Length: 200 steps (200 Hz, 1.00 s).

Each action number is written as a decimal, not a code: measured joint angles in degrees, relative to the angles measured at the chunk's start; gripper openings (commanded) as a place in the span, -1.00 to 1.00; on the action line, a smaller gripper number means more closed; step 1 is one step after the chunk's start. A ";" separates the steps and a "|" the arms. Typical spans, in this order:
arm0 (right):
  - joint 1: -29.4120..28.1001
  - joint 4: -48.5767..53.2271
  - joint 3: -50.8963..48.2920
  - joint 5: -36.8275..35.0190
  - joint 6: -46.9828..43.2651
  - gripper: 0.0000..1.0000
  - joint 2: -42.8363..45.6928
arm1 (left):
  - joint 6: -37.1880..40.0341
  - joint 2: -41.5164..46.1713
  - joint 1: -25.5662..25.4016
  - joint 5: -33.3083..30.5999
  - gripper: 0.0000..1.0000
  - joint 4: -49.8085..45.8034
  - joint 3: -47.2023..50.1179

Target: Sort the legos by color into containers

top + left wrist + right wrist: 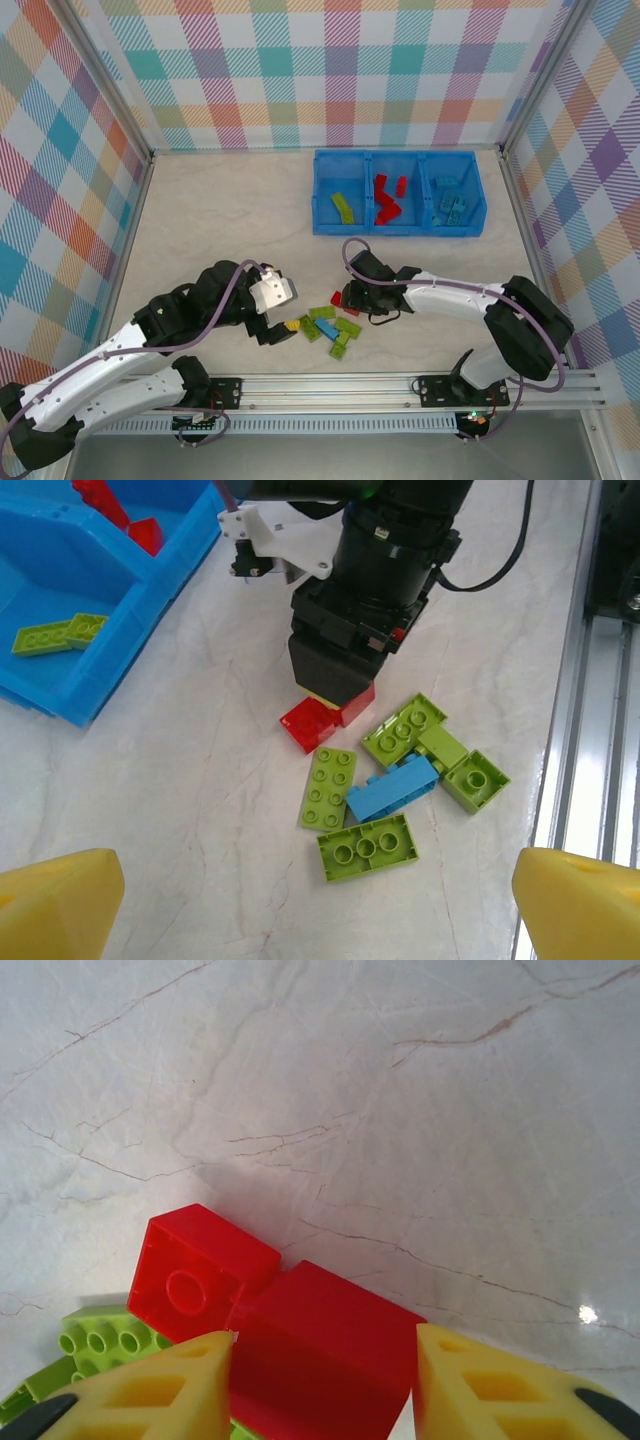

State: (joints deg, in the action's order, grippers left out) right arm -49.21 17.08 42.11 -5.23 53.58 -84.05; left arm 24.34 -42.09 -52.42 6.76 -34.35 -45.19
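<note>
Left pincer [277,330] hangs wide open beside loose legos [332,330], mostly green, on the worktop [220,220]. Right pincer [325,1380] straddles a red brick [325,720], grip unclear. The bin [318,195] holds sorted green, red and blue bricks; nearly half appear left.

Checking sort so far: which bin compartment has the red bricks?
The middle compartment; red bricks lie there, green bricks in the left one, blue bricks in the right.

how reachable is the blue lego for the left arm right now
Probably yes: the left gripper is open facing it and the blue lego lies mostly uncovered, though green legos crowd it.
</note>
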 measured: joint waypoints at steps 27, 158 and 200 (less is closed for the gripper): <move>-0.02 0.68 -0.96 -1.01 0.44 0.24 1.29 | 0.87 1.16 0.00 1.79 1.00 0.09 0.00; 0.00 3.48 -1.07 -2.99 -0.44 -0.38 2.08 | 3.91 2.40 0.00 8.22 1.00 1.31 0.42; 1.09 9.75 0.98 -6.91 -3.50 -0.38 13.07 | 9.94 4.26 0.00 16.11 1.00 1.33 3.63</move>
State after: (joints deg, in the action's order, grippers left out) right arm -48.12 26.83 43.09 -12.14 50.09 -70.98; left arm 34.28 -37.82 -52.42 22.87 -33.01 -41.56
